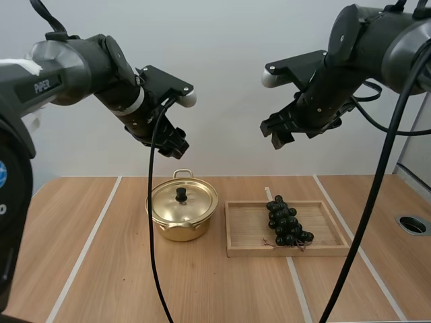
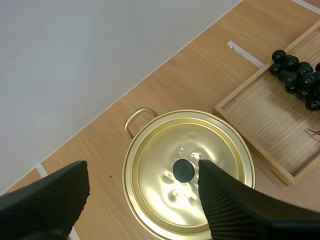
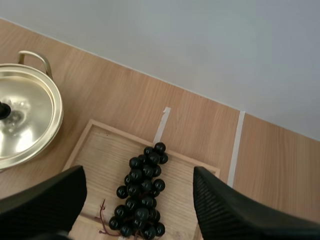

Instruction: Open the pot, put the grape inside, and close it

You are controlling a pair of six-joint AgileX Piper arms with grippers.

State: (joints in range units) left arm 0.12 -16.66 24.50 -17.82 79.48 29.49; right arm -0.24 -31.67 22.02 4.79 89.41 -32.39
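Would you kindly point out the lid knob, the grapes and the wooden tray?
lid knob (image 2: 183, 170), left wrist view, black top.
grapes (image 1: 286, 222), high view, middle of bunch.
wooden tray (image 1: 246, 229), high view, bare floor.

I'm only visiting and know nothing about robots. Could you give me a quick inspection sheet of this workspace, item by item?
Surface: wooden table with pale stripes; a small round hole near its right edge.
Job's things: gold pot with its lid on; dark grapes lying in a wooden tray to the right of the pot.
Clutter: nothing seen.
Grippers: left gripper open, high above the pot; right gripper open, high above the tray.
Cables: nothing seen.
Surroundings: plain pale wall behind the table.
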